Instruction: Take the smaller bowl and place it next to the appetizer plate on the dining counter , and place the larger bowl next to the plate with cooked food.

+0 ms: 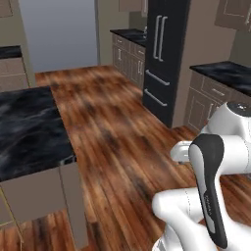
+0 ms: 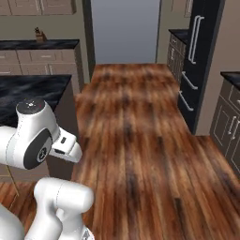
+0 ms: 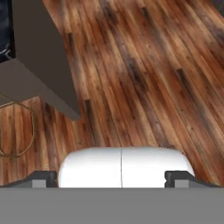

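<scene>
**Arm folded over bare floor, jaws wide, island at my left**

Starting at the left, I am seeing the dining counter (image 1: 27,130) filling the left side of the left base view, its black white-veined top lying over a grey-brown end panel. In the right base view the same counter (image 2: 33,91) is sitting at the left, partly behind my arm's white shoulder. In the hand view I am looking at its end panel (image 3: 41,65) slanting across the upper left, with a thin gold stool leg (image 3: 26,131) curving below it. I am not finding either bowl or either plate on the stretch of counter I can see.

Moving to the middle, the wooden plank floor (image 2: 136,140) is running away toward a pale doorway (image 2: 124,30).

Further right, a tall black fridge (image 1: 164,59) is standing against the wall between cabinet-backed counters (image 1: 223,73) with dark tops.

The gripper (image 3: 111,177) is pointing down at the floor, its two dark fingertips (image 3: 43,178) standing far apart at the bottom of the hand view with nothing between them.
</scene>
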{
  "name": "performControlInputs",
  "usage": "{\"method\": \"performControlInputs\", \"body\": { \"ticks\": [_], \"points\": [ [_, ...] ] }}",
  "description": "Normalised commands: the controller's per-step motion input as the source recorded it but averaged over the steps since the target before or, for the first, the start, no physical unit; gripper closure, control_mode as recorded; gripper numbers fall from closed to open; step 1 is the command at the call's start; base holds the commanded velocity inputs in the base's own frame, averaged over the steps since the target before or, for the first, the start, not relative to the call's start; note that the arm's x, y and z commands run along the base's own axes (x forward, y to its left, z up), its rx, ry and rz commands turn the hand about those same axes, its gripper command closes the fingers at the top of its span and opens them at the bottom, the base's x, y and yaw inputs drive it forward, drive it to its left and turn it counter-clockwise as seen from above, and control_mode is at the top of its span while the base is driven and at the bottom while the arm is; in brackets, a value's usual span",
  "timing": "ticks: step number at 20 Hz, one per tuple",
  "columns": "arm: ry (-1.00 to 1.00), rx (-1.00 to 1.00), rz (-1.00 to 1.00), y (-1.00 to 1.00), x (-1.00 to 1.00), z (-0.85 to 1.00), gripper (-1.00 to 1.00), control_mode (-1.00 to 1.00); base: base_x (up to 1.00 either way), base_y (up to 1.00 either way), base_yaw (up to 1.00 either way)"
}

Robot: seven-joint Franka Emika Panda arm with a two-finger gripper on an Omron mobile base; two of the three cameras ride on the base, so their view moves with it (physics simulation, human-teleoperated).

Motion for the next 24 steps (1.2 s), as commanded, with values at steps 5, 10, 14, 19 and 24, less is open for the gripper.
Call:
{"method": "performControlInputs", "body": {
  "ticks": [5,10,14,19,24],
  "points": [
    [0.00,0.00,0.00,0.00,0.00,0.00,-1.00,1.00,0.62,-0.94,0.14],
    [0.00,0.00,0.00,0.00,0.00,0.00,-1.00,1.00,0.98,-0.69,0.21],
    [0.00,0.00,0.00,0.00,0.00,0.00,-1.00,1.00,1.00,-0.57,0.24],
    [0.00,0.00,0.00,0.00,0.00,0.00,-1.00,1.00,1.00,-0.36,0.26],
    [0.00,0.00,0.00,0.00,0.00,0.00,-1.00,1.00,1.00,-0.36,0.30]
  ]
}}
